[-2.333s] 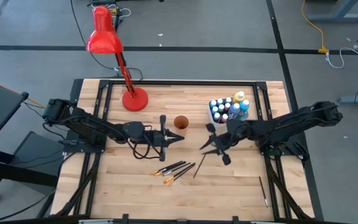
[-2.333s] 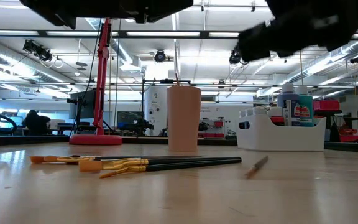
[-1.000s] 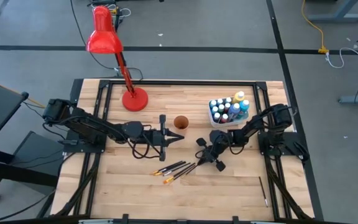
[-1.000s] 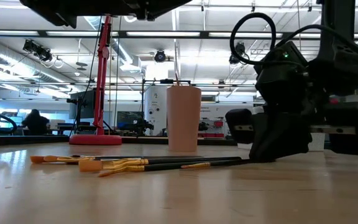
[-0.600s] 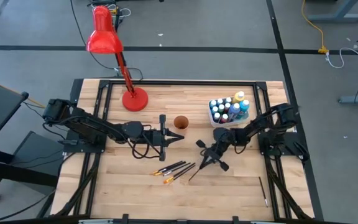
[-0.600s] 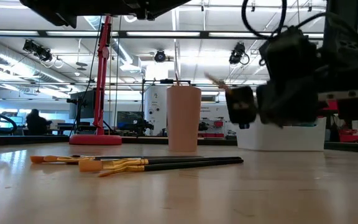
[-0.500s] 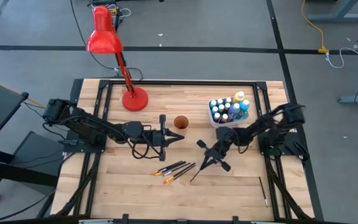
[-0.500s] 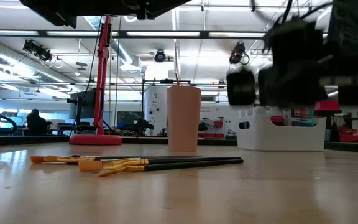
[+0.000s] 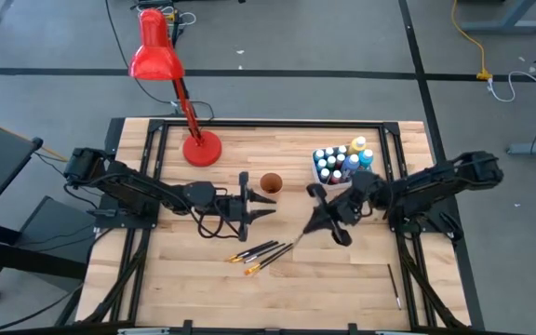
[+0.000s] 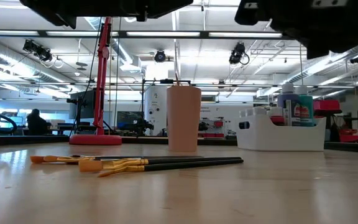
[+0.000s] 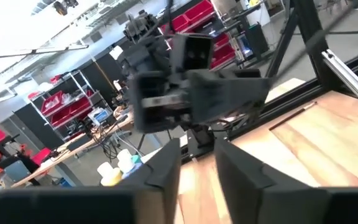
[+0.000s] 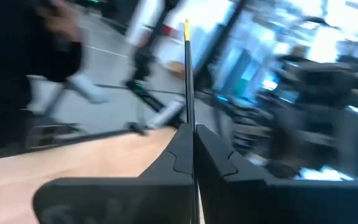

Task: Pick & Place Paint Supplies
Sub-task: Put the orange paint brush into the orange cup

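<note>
Several dark-handled paintbrushes [image 9: 261, 252] with orange-yellow ends lie side by side on the table's near middle; they also show as brushes [image 10: 135, 163] in the low view. Another brush [image 9: 394, 285] lies alone near the right near corner. Paint bottles [image 9: 342, 163] stand in the white tub [image 10: 281, 134]. My right gripper [image 9: 309, 227] hangs above the table, right of the group of brushes, shut on one thin brush [image 9: 298, 240]. My left gripper [image 9: 270, 207] hovers open beside the orange cup [image 9: 270, 183]. My right gripper pinches the thin brush's dark handle [image 12: 188, 115] between its two fingers [image 12: 180, 143]. The brush runs along the fingers and sticks out past them to its yellow end [image 12: 186, 25]. It is lifted clear of the table, slanting toward the near left.
A red desk lamp [image 9: 201, 147] stands at the far left of the table. The orange cup [image 10: 184, 118] stands mid-table, between the lamp and the tub [image 9: 325, 182]. A dark frame [image 9: 156, 140] runs around the tabletop.
My right gripper, down on the table by the brushes a second ago, has risen and drawn back toward the right and far side with one brush in its fingers. That brush has left the table. The other brushes have stayed put.
</note>
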Motion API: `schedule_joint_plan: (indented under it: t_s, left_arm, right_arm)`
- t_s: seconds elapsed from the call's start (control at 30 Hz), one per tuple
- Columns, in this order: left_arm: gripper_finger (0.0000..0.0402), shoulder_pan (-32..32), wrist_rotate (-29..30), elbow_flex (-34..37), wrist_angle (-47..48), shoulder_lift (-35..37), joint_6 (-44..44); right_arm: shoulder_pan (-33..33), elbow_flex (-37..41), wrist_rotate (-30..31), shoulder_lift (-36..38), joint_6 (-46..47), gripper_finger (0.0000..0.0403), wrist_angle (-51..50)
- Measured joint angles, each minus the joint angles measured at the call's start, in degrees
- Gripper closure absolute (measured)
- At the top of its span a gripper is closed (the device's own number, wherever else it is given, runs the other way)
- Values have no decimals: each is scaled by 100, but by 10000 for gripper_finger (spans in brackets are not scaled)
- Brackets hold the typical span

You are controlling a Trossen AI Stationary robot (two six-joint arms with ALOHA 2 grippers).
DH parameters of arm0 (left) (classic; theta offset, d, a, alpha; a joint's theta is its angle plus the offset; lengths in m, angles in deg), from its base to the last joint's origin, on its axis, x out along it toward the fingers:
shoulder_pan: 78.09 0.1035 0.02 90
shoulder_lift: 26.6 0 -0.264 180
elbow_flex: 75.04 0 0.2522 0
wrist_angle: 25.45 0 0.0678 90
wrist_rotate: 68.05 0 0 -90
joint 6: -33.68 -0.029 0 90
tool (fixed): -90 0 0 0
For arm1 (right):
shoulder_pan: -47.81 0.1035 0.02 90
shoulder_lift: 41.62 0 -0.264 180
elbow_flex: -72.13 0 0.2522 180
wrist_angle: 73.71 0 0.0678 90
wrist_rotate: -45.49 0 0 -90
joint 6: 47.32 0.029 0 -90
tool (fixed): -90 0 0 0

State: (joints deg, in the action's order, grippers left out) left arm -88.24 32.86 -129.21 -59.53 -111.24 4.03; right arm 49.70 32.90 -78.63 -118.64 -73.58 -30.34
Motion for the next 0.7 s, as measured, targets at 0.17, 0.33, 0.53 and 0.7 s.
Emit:
schedule_joint_plan:
  t_s: [0.17, 0.33, 0.53, 0.7]
  left_arm:
    - [235, 1, -572, 0, -26, 0, -129]
    - [209, 0, -613, -2, -461, 0, -129]
    - [211, 2, -802, -5, -808, 2, -345]
    - [214, -2, -1118, -4, -966, 2, -332]
  right_arm:
    - [-76, 0, 1320, 4, 20, 402, 218]
    - [-74, -7, 1718, 4, -15, 402, 443]
    - [-72, -7, 1918, 4, -22, 402, 396]
    - [-78, -7, 2171, 6, -115, 402, 244]
